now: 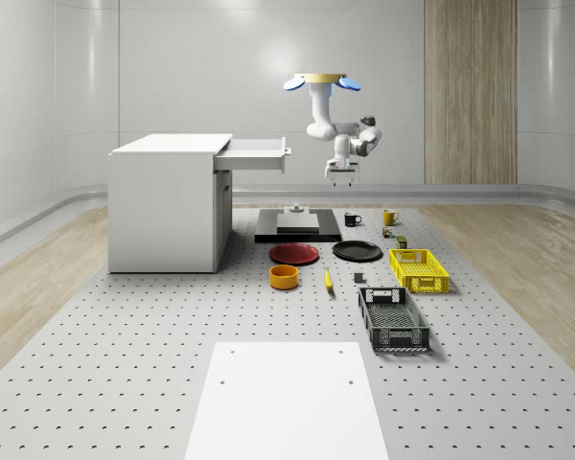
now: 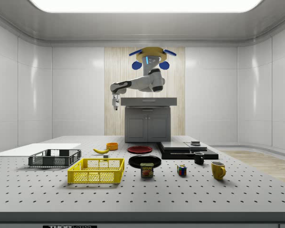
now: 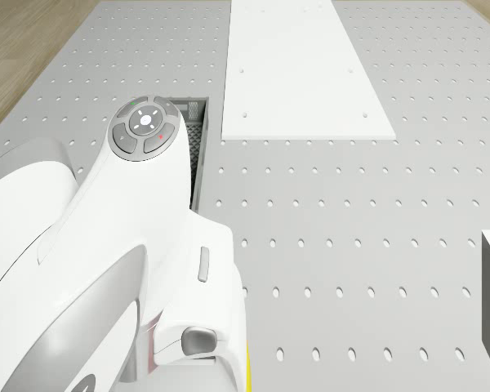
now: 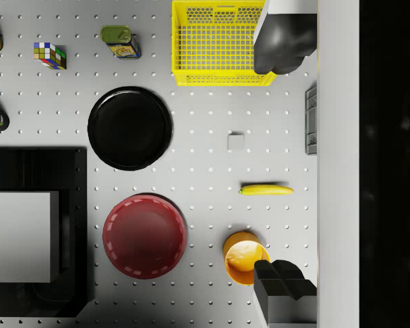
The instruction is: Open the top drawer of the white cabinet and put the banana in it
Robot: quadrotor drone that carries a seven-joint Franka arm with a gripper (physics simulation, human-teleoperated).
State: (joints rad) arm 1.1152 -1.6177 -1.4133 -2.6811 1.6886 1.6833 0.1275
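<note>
Altogether one banana [image 4: 266, 189] (two plates [image 4: 130, 128])

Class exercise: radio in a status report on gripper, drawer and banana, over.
Drone hovering beside cabinet, gripper open, empty, high over table. Top drawer open. Banana on table, beside orange bowl. Nothing blocking.

The cabinet [image 1: 168, 201] was white, the banana [image 4: 266, 189] yellow. A red plate [image 4: 144, 236] lay near a black plate [image 4: 130, 128], with an orange bowl [image 4: 241, 256], a yellow mesh basket [image 4: 215, 41], a dark crate [image 1: 393, 319] and a many-coloured cube [image 4: 50, 55]. The table [image 1: 125, 345] was grey, dotted with holes.
</note>
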